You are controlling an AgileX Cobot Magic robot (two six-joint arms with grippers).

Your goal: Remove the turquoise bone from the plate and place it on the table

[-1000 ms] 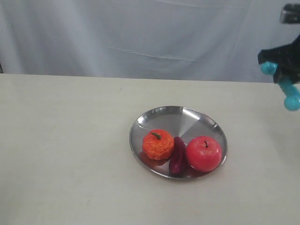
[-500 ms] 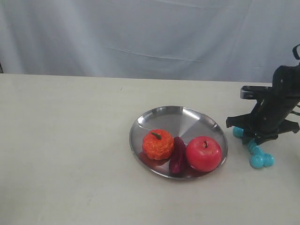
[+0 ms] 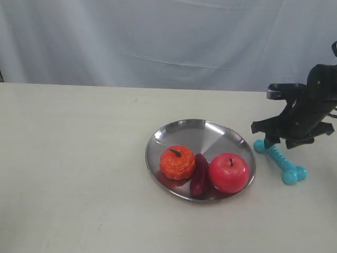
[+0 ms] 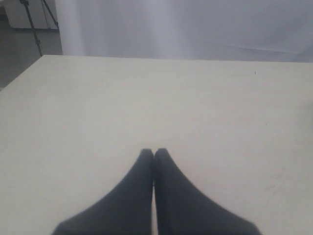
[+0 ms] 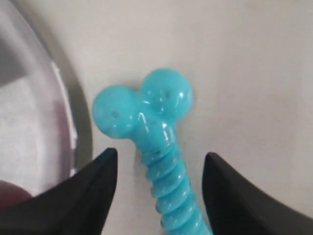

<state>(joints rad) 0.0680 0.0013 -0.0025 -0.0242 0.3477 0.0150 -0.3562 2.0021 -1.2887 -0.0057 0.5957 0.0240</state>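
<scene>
Now your right fingers (image 5: 90, 196) are standing spread apart, one on each side of the turquoise bone (image 5: 164, 161), and they are gripping nothing; a gap is showing between each fingertip and the ribbed shaft. The turquoise bone is lying flat on the desk (image 3: 79, 168), off the plate (image 3: 200, 123) and just beside its right edge. One knobbed end is pointing toward the rim and the other is pointing away toward the near right. The plate is carrying an orange (image 3: 177, 162), a red apple (image 3: 228, 173) and a dark purple piece (image 3: 199, 176) that is sitting wedged between them. Your left fingers (image 4: 132, 200) are pressing together tip against tip, holding nothing, and hovering above the desk.
</scene>
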